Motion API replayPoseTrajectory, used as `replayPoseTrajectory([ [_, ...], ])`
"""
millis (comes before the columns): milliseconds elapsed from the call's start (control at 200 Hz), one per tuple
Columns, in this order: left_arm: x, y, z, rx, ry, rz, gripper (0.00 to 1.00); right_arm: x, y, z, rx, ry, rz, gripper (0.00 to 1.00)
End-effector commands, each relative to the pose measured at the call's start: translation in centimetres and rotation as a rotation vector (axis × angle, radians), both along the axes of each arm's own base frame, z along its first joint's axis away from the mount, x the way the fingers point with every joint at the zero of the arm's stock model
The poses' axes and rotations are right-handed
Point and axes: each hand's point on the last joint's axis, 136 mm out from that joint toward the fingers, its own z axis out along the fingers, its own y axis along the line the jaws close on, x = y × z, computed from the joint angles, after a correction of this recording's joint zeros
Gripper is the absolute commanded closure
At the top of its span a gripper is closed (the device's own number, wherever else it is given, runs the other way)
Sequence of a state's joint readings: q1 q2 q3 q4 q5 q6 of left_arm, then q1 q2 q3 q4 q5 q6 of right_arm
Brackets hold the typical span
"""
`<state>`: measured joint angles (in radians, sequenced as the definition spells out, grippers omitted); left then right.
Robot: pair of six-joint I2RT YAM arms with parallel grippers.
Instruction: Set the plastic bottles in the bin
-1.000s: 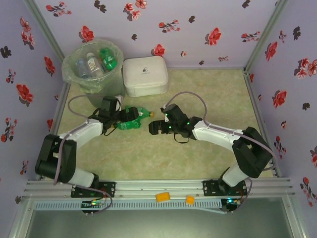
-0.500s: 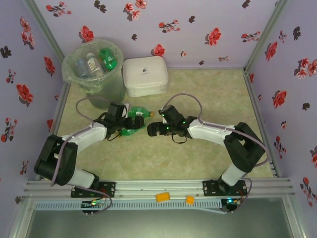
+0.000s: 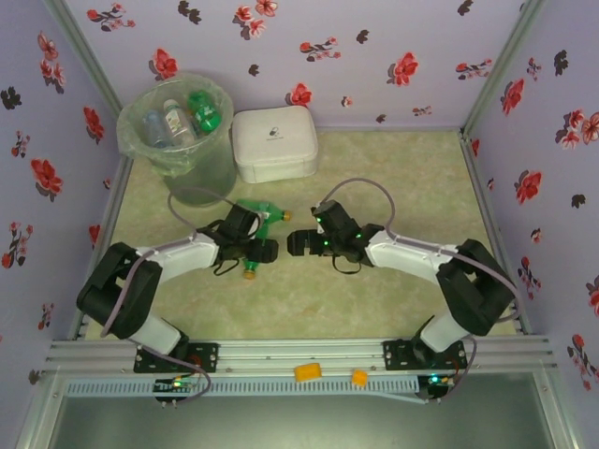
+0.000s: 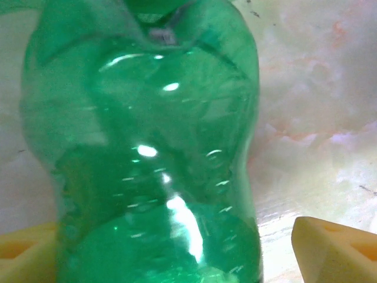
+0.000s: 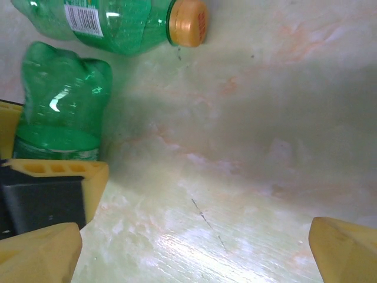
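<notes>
Two green plastic bottles lie on the table. One [image 3: 258, 211] has an orange cap [image 5: 187, 22] and lies free. The other [image 4: 147, 147] sits between the fingers of my left gripper [image 3: 255, 249], its yellow cap [image 3: 250, 274] pointing toward the near edge. The left gripper [image 4: 171, 259] is open around that bottle, with a gap still showing at its right fingertip [image 4: 336, 250]. My right gripper [image 3: 294, 243] hovers open just right of both bottles, with bare table between its fingertips [image 5: 347, 250]. The bin [image 3: 201, 173] stands at the back left with several bottles [image 3: 168, 122] inside.
A white rounded box [image 3: 274, 142] stands right of the bin against the back wall. Flowered walls close in the table on three sides. The left gripper's finger [image 5: 59, 171] shows close to my right gripper's left fingertip.
The left gripper has moved right and toward the near edge over one green bottle, which turned cap-forward, and its jaws have started to narrow. The right gripper backed slightly right.
</notes>
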<state>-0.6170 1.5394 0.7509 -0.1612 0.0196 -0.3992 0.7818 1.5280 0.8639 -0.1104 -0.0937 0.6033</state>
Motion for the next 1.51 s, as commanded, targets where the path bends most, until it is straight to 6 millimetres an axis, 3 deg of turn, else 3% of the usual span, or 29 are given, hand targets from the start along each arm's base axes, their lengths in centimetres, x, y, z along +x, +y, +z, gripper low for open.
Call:
replayPoseTrajectory([
  [0, 0.3, -0.4, 0.0, 0.073, -0.019, -0.051, 0.19, 0.6, -1.3, 0.8, -0.006, -0.043, -0.052, 0.0],
  [155, -0.1, -0.9, 0.0, 0.133, -0.055, -0.072, 0.44, 0.7, -1.8, 1.2, -0.024, -0.064, -0.052, 0.0],
  [250, -0.1, -1.0, 0.6, 0.138, -0.083, -0.059, 0.54, 0.8, -2.1, 1.6, -0.033, -0.084, -0.057, 0.0],
  [510, 0.9, -1.1, 4.8, 0.059, -0.205, 0.009, 0.59, 1.1, -2.5, 2.3, -0.04, -0.123, -0.065, 0.0],
  [645, 1.8, -1.6, 9.7, -0.025, -0.324, 0.031, 0.61, 1.5, -2.7, 2.8, -0.035, -0.151, -0.071, 0.0],
  [870, 5.0, -1.7, 21.5, -0.071, -0.591, -0.002, 0.65, 2.3, -1.7, 4.0, 0.018, -0.198, -0.066, 0.0],
  [1035, 7.5, -0.9, 28.7, -0.11, -0.72, -0.001, 0.67, 2.6, -0.2, 5.8, 0.106, -0.24, -0.032, 0.0],
  [1125, 8.9, 0.3, 32.0, -0.122, -0.764, 0.018, 0.67, 2.5, 0.5, 6.7, 0.161, -0.255, -0.012, 0.0],
  [1235, 10.8, 3.2, 35.3, -0.077, -0.797, 0.07, 0.67, 2.1, 0.9, 7.5, 0.201, -0.267, 0.015, 0.0],
  [1370, 13.6, 9.0, 38.3, 0.0, -0.786, 0.208, 0.68, 1.8, 0.7, 7.9, 0.208, -0.285, 0.026, 0.0],
  [1500, 16.2, 14.0, 39.2, 0.069, -0.747, 0.313, 0.69, 1.7, 0.2, 7.6, 0.188, -0.29, 0.019, 0.0],
])
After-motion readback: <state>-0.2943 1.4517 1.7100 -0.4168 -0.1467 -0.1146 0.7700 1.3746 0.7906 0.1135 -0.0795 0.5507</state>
